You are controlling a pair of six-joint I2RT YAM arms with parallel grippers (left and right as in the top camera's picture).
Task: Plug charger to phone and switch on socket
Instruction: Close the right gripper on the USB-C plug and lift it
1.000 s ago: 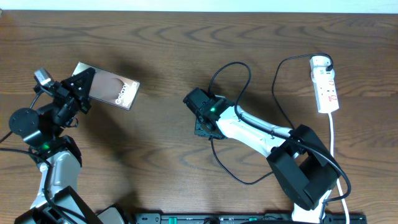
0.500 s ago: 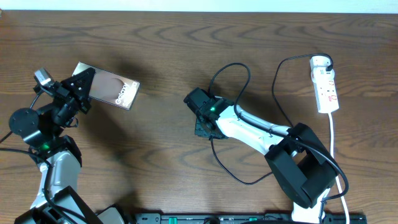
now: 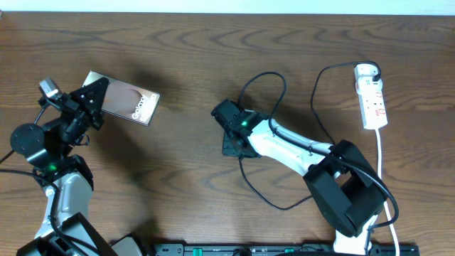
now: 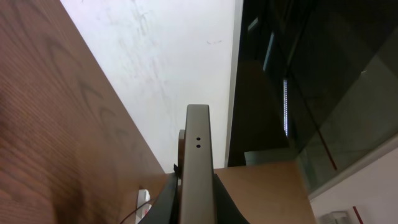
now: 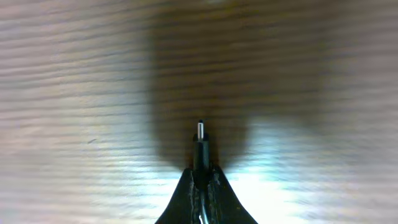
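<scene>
The phone (image 3: 129, 103) is a pale slab with white "Galaxy" text and a brownish oval, tilted at the upper left. My left gripper (image 3: 94, 104) is shut on its left end; the left wrist view shows its grey edge (image 4: 198, 162) between my fingers (image 4: 198, 208). My right gripper (image 3: 226, 115) is mid-table, shut on the charger plug (image 5: 200, 146), whose slim tip sticks out just above the wood. The black charger cable (image 3: 264, 80) loops under my right arm toward the socket (image 3: 372, 99), a white power strip at the far right.
The strip's white cord (image 3: 379, 153) runs down the right side. A black rail (image 3: 270, 249) lies along the front edge. The wooden table (image 3: 185, 178) spreads between the arms.
My right gripper with the plug has shifted very slightly to the right. The left arm and the phone have not moved.
</scene>
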